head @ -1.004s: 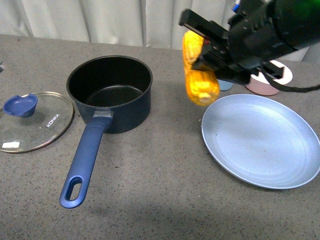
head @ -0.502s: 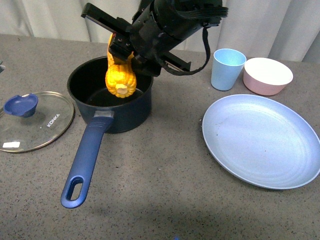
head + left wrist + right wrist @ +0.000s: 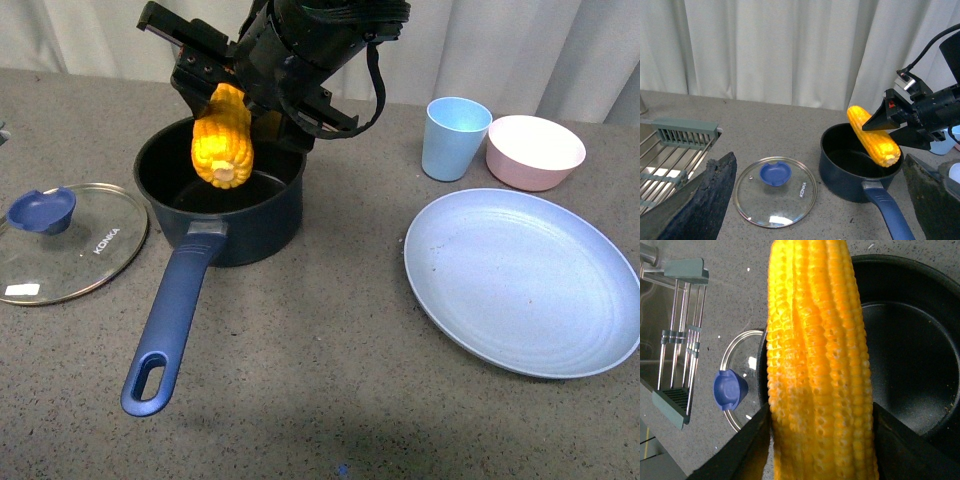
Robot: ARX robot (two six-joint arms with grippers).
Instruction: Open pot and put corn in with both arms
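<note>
The navy pot [image 3: 222,190] stands uncovered on the grey counter, its long blue handle [image 3: 167,325] pointing toward me. My right gripper [image 3: 222,105] is opening around the yellow corn [image 3: 222,148], which hangs tilted over the pot's open mouth, above its left part. The right wrist view shows the corn [image 3: 817,365] between both jaws, with the pot's black inside [image 3: 912,360] below. The glass lid [image 3: 60,240] with a blue knob lies flat left of the pot. In the left wrist view, my left gripper [image 3: 820,200] is open and held well above the lid [image 3: 775,191], with the pot [image 3: 857,167] alongside.
A large pale blue plate [image 3: 525,280] lies right of the pot. Behind it stand a light blue cup [image 3: 455,137] and a pink bowl [image 3: 535,150]. A metal dish rack [image 3: 675,150] sits left of the lid. White curtains close off the back.
My right arm has swung left from beside the plate, carrying the corn over the pot. In the last half second it shifted slightly further left and the cob tilted more.
</note>
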